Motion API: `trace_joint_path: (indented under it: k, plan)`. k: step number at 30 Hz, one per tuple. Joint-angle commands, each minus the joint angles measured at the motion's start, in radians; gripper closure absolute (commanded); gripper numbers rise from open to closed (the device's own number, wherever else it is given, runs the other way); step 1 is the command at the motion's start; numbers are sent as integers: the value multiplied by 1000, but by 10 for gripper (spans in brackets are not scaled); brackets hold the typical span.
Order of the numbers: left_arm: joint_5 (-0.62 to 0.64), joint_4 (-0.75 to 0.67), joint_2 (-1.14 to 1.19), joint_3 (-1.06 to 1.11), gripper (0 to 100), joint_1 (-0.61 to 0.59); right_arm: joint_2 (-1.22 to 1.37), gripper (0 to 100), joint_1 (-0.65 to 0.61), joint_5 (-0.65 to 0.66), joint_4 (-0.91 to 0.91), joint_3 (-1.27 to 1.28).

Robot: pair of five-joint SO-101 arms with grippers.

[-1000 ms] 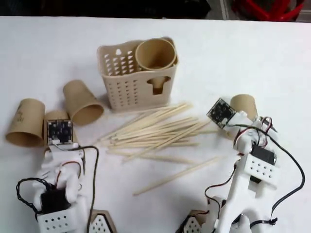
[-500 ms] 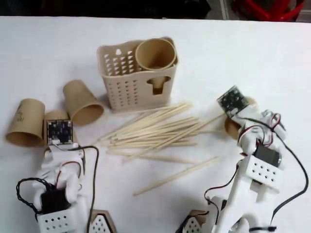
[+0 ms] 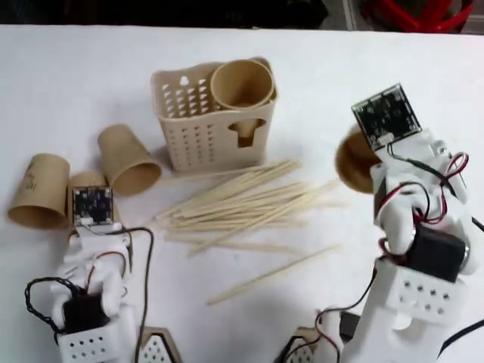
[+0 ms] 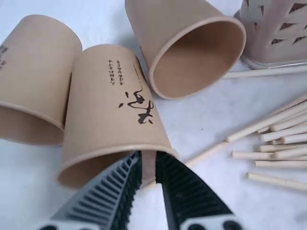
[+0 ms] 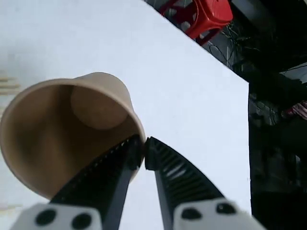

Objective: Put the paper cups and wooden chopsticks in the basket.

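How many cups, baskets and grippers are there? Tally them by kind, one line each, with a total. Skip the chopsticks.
Cups: 5
Basket: 1
Grippers: 2, left gripper and right gripper
Total: 8

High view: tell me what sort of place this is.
Probably a robotics lab or workshop bench. A left arm and a right arm sit at a white table. It holds a staged sorting set of cups, chopsticks and a basket. A red stool stands behind.
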Motion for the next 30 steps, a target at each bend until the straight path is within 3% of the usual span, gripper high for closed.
trace_joint_path:
  k: [1, 8, 18, 30]
  plan:
    - [-9, -18, -8, -8, 924, -5, -24, 979, -84, -86, 93, -181]
    - [-9, -18, -8, -8, 924, -5, 18, 975, -252, -247, 229, -428]
    - [-9, -18, -8, -8, 924, -5, 450, 975, -443, -410, 429, -976]
    - [-9, -18, -8, -8, 924, -5, 895, 975, -515, -503, 463, -1369]
